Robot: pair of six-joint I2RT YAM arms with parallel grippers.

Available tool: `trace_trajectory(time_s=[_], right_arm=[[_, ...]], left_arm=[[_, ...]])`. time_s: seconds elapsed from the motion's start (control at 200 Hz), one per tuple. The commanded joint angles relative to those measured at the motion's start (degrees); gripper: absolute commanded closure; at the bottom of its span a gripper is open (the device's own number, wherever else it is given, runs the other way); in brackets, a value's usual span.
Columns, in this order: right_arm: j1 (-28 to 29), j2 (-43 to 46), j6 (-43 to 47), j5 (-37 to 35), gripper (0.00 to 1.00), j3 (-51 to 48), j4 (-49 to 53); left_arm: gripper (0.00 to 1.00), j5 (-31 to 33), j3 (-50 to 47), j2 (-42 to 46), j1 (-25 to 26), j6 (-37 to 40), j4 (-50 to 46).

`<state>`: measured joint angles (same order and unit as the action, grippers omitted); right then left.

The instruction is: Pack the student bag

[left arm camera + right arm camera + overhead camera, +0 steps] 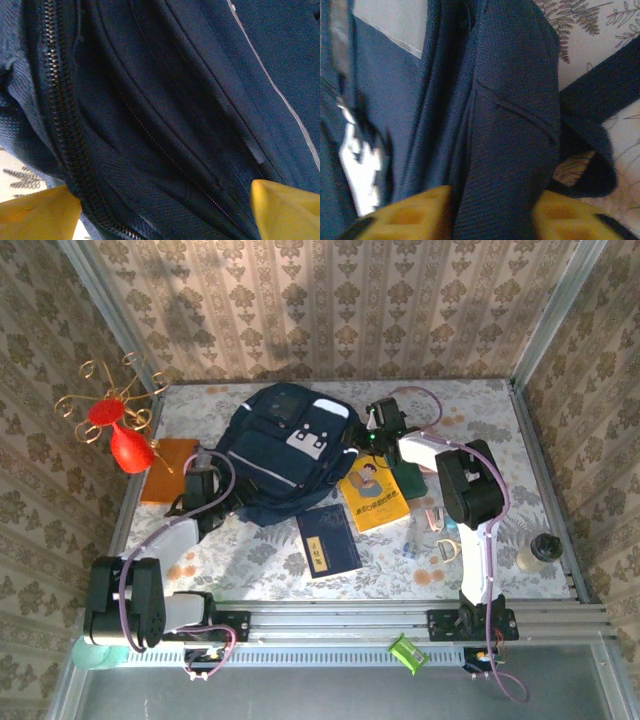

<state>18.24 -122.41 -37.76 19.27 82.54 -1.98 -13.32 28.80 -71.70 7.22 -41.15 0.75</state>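
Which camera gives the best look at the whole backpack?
The top external view: the backpack lies whole on the table. The left wrist view gives a close-up of its fabric and a zipper. The right wrist view gives a fabric fold inside the right gripper, plus a strap.

You see a dark navy student bag (pixel 285 455) with white-grey patches and a thin pale stripe. The picture book (pixel 372 496) is yellow, the flat book (pixel 328 540) dark blue. The tablecloth (pixel 270 560) is pale with a leafy print; the vase (pixel 130 452) is red.
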Motion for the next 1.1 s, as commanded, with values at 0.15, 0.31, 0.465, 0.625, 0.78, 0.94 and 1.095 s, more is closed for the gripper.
trace_trajectory(time_s=[0.15, 0.31, 0.465, 0.625, 0.78, 0.94, 1.095], right_arm=[[0.0, 15.8, -14.2, 11.3, 0.83, -10.4, -19.5], [2.2, 25.5, -19.3, 6.0, 0.89, -20.2, -26.1], [5.0, 31.7, -22.6, -3.5, 0.88, -26.2, -28.5], [10.4, 36.9, -27.3, -19.5, 0.89, -33.7, -33.0], [16.4, 40.6, -28.8, -36.5, 0.90, -39.4, -37.7], [20.9, 39.5, -31.6, -47.2, 0.94, -41.1, -40.6], [21.7, 36.9, -34.7, -48.0, 0.95, -39.1, -41.6]], left_arm=[[0.13, -1.8, 7.5, -5.6, 3.6, 0.1, 3.4], [0.13, -0.4, 13.8, -13.3, 5.3, -0.4, 6.0], [0.13, -1.5, 23.1, -21.1, 5.7, 0.9, 5.7], [0.12, 1.1, 32.3, -26.4, 5.0, 5.4, 1.0], [0.11, 0.4, 37.9, -28.6, 3.0, 8.8, -2.5], [0.11, 5.0, 33.2, -20.5, 1.8, 9.9, -1.7], [0.11, 10.1, 23.1, -4.4, 4.0, 10.8, -2.4]])
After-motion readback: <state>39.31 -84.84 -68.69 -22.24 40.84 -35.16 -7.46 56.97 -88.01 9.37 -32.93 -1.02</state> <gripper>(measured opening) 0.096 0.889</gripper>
